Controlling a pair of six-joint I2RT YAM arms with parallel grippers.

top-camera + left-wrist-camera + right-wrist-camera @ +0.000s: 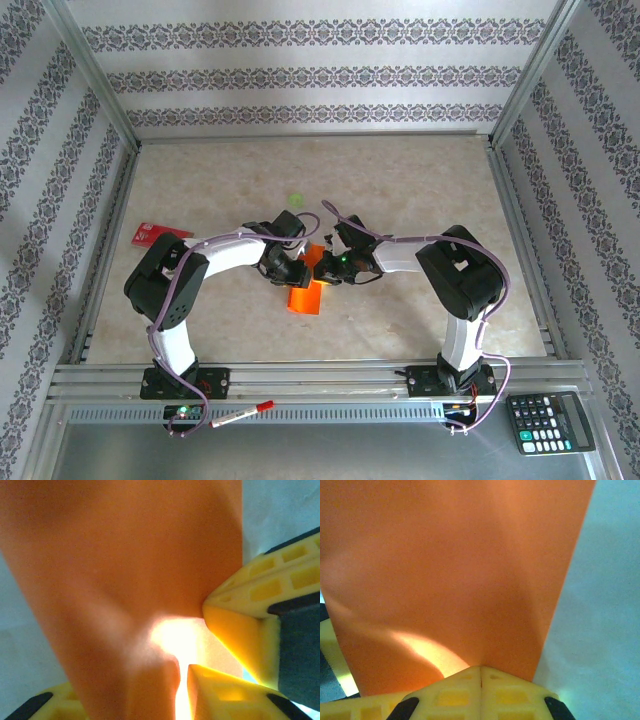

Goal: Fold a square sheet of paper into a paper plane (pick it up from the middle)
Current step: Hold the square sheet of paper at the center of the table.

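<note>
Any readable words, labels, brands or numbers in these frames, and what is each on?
No text here can be read.
red card: white print, too small to read.
calculator: key markings too small to read.
orange paper: plain, no print.

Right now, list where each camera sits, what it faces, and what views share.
Top external: above and behind the robot, looking down on the table; left arm and right arm show.
Left wrist: on the left arm, facing the orange sheet close up; left gripper straddles it.
Right wrist: on the right arm, facing the sheet; right gripper shut on it.
Shared: all three see the sheet.
</note>
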